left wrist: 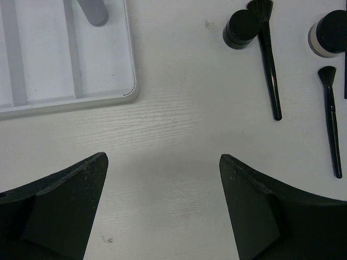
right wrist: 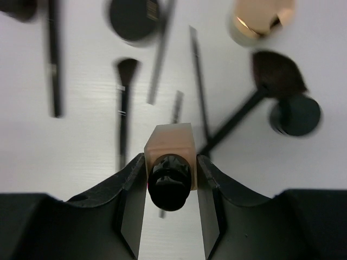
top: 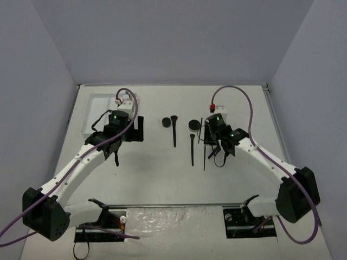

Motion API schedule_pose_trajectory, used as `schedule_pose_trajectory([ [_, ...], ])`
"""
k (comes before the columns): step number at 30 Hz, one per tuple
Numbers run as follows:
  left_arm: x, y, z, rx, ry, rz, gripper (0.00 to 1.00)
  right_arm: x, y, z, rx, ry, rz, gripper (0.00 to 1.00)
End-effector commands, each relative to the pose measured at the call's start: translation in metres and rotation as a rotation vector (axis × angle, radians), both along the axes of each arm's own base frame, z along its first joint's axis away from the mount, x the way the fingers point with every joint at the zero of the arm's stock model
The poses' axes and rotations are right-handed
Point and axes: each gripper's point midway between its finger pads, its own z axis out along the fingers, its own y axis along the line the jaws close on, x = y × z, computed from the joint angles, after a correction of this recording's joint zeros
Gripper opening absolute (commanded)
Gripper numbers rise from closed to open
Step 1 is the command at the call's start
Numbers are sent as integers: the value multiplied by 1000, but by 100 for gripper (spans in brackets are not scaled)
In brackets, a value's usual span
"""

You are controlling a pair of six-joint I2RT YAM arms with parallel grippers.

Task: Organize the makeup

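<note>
Here, the white tray point(left wrist: 81, 100) sits far left, and the left fingers point(left wrist: 76, 189) stand wide apart over bare table point(left wrist: 173, 119) just off its corner. A round black jar point(left wrist: 241, 30) and two black brushes point(left wrist: 270, 65) lie mid-table. Rightward, the right fingers point(right wrist: 130, 184) are clamped on a tan bottle point(right wrist: 169, 146), its black cap facing the wrist camera.

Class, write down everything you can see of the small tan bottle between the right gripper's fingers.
The small square-sided tan bottle has a matte, opaque-looking body and a glossy round black cap. It points away from the wrist camera, cap nearest the lens, clamped on two opposite flat sides by the right gripper. It does not touch the table.
</note>
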Motion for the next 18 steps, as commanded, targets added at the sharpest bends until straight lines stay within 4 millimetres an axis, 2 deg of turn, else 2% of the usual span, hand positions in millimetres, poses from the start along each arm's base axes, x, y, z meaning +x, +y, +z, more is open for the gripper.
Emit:
schedule_pose_trajectory([
  [1,-5,24,33,-9,-88,60,81,32,92,50,18,-132,283,0],
  [3,-10,33,32,-7,-82,81,81,27,120,40,-8,-111,383,0],
  [5,-19,43,32,-4,-81,104,81,26,172,42,9,-117,524,0],
  [6,-22,47,32,-5,-79,114,81,31,192,54,23,-150,574,0],
  [8,-29,56,36,2,-94,140,81,27,221,48,24,-147,656,0],
  [12,-44,65,33,5,-78,162,81,28,263,20,22,-102,767,0],
  [18,-59,73,30,5,-80,183,81,33,284,-6,-8,-92,818,0],
])
